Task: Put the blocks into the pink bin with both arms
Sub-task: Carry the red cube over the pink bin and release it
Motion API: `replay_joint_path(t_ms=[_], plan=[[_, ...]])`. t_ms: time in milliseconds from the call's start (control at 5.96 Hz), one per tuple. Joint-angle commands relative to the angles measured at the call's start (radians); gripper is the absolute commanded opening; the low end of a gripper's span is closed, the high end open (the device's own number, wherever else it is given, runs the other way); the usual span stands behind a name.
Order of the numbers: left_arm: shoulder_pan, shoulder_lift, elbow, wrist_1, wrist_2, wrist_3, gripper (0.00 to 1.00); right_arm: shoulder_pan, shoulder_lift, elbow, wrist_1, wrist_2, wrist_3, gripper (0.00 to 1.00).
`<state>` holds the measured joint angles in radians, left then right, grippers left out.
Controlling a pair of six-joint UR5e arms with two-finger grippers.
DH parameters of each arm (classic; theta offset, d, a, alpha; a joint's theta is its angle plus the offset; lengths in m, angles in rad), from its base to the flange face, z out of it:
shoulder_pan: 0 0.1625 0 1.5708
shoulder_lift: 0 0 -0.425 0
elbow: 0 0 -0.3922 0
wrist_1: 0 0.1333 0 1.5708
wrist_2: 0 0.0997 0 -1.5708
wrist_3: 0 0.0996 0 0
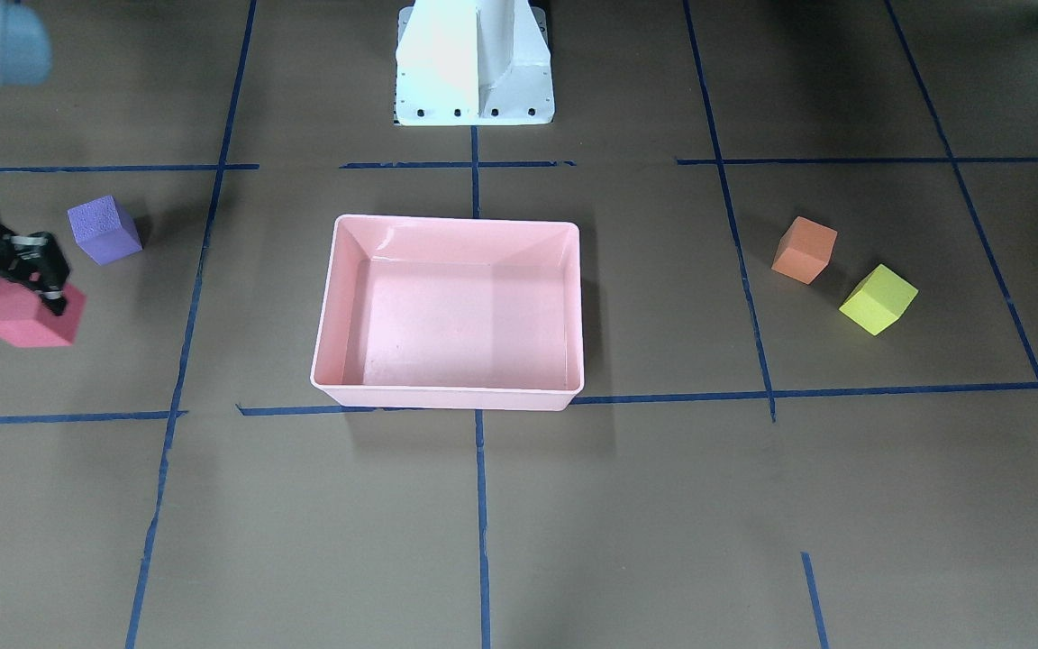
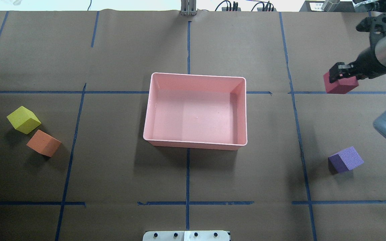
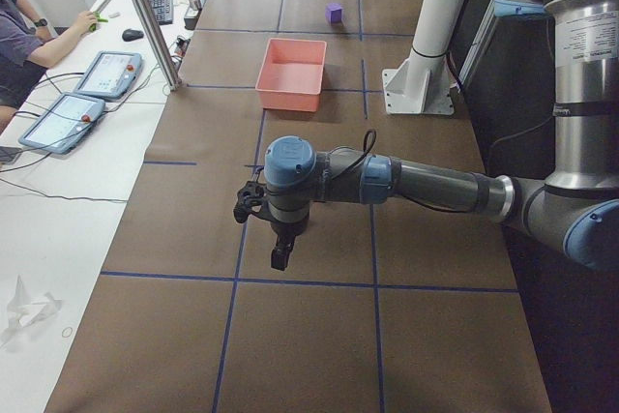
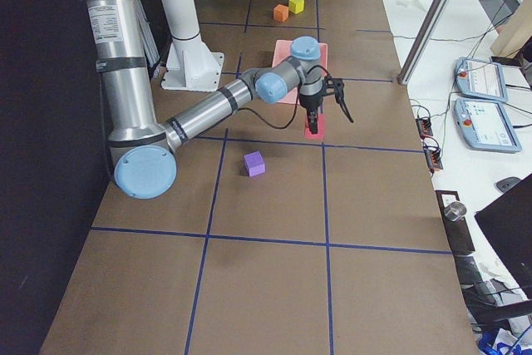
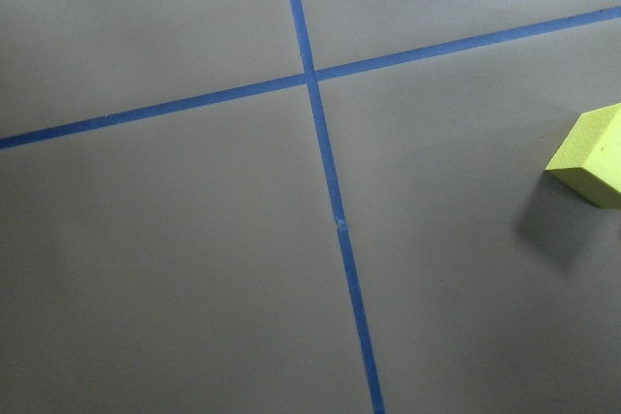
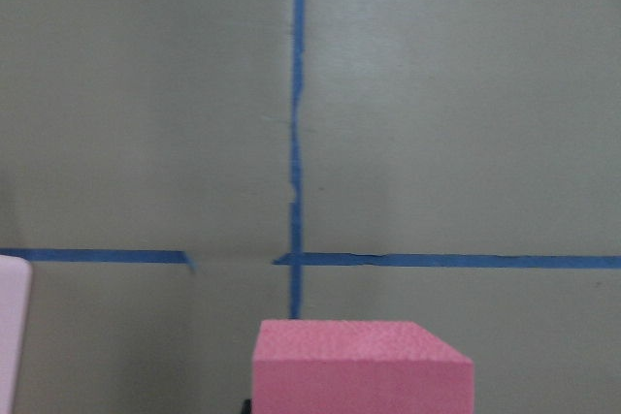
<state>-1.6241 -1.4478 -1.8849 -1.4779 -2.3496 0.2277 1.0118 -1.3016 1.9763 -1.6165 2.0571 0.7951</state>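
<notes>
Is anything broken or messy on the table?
Nothing looks broken or spilled. The bin sits flat and empty. The purple cube, orange cube and yellow cube lie on the table, the last two turned a bit crooked. The red cube is held in the right claw.
</notes>
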Motion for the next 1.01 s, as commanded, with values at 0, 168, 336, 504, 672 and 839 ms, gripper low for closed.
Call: replay_joint_path(t_ms=[0,168,336,504,672,839], plan=[[0.001,-0.011,0.001,-0.096,-0.005,-0.001,1.0,-0.088,0.254,0.007,-0.254,-0.006,0.06,0.24],[0.001,-0.013,-0.003,-0.097,-0.016,0.001,1.0,-0.17,0.342,-0.02,-0.255,-0.029,0.199,0.23],[0.001,-0.014,0.0,-0.099,-0.077,-0.002,1.0,-0.258,0.449,-0.096,-0.255,-0.099,0.307,0.23],[0.001,-0.023,0.0,-0.099,-0.082,-0.004,1.0,-0.328,0.552,-0.191,-0.255,-0.171,0.404,0.25],[0.001,-0.026,-0.003,-0.101,-0.082,-0.002,1.0,-0.355,0.57,-0.215,-0.256,-0.181,0.414,0.72],[0.022,-0.028,-0.009,-0.101,-0.082,-0.001,1.0,-0.355,0.57,-0.209,-0.273,-0.186,0.412,0.99]])
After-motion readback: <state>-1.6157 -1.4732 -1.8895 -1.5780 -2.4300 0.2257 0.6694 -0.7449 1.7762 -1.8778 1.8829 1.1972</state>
